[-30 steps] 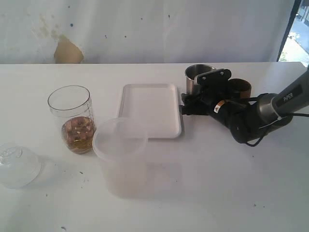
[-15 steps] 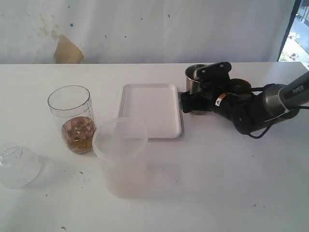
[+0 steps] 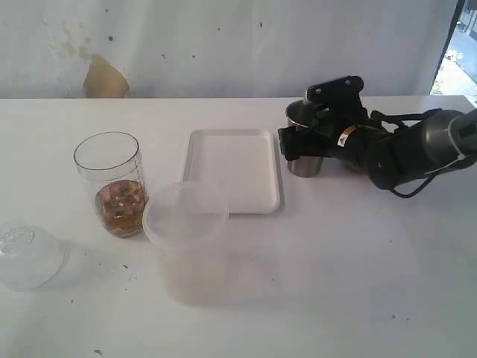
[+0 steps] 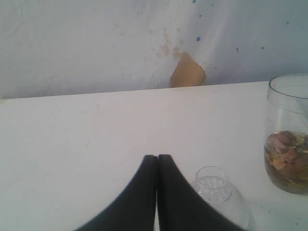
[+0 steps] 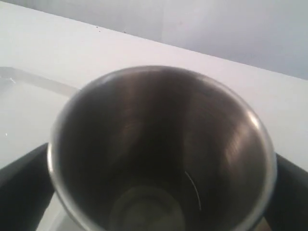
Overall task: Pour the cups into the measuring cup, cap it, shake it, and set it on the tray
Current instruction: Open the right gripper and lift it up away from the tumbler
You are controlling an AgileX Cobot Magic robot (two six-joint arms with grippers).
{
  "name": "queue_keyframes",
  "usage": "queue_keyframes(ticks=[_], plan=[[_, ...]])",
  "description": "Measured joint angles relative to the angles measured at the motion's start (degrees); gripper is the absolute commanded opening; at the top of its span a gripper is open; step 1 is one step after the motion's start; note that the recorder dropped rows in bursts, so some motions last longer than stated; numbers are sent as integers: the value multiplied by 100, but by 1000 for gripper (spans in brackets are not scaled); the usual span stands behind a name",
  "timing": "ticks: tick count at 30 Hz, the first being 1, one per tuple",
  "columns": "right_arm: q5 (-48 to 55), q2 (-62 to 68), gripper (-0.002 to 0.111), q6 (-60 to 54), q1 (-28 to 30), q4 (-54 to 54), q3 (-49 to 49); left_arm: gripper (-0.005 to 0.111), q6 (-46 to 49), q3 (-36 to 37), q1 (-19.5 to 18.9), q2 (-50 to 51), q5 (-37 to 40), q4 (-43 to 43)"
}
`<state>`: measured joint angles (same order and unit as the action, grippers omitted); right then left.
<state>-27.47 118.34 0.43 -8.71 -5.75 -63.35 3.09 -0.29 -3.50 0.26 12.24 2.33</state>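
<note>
We see a white, lightly speckled worktop against a pale wall marked by a tan patch. Our right hand is clamped on the steel tumbler, just beside the white tray. Our left hand, fingers pressed together and holding nothing, hovers near the clear cap. The measuring cup, brownish contents at its bottom, stands left of the tray, near a frosted tub.

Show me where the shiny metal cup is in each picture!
Exterior view: the steel cup is just right of the tray.
Left wrist view: not in it.
Right wrist view: it fills the picture, seen from above.
Shared landmark: the tray, beside the cup in both.
</note>
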Motion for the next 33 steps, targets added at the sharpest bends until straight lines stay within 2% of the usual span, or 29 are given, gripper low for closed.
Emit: queue_keyframes(ticks=[22,33], plan=[[83,-1182,103,0,0,34,0,1,0,0,0,0,0,0],[1300,-3089,103,0,0,34,0,1,0,0,0,0,0,0]])
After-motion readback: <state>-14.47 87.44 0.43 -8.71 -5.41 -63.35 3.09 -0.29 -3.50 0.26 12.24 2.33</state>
